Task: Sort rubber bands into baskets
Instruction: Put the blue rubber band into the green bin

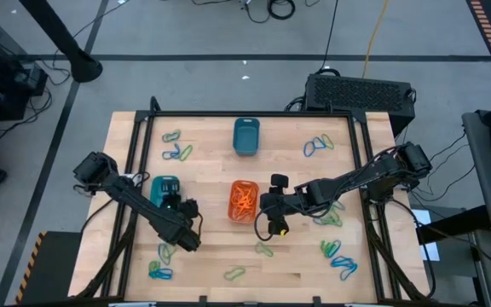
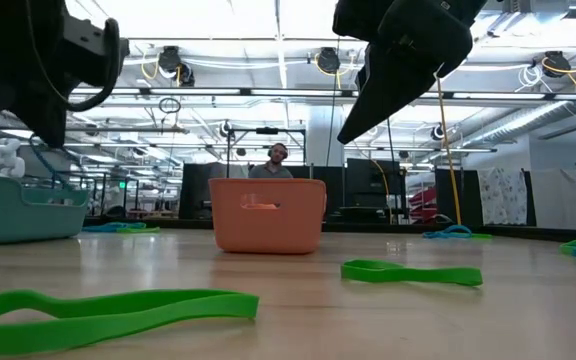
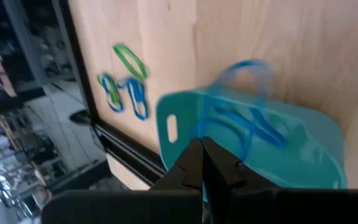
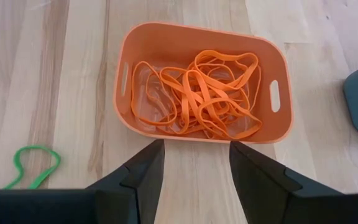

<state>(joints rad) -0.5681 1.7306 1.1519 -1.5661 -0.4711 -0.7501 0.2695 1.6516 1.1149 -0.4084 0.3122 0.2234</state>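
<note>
From above, the orange basket (image 1: 243,200) sits mid-counter holding a heap of orange rubber bands (image 1: 244,201). The turquoise basket (image 1: 165,191) is toward the left edge and the dark teal basket (image 1: 245,136) near the far edge. Green and blue bands (image 1: 335,256) lie scattered toward the corners, so sorting looks roughly a third done.

At counter level, loose green bands (image 2: 411,272) lie in front of the orange basket.

The left wrist view shows the left pincer (image 3: 202,163) closed on a blue band, over the turquoise basket with blue bands inside.

The right wrist view shows the right pincer (image 4: 194,163) spread open, empty, beside the orange basket.
</note>
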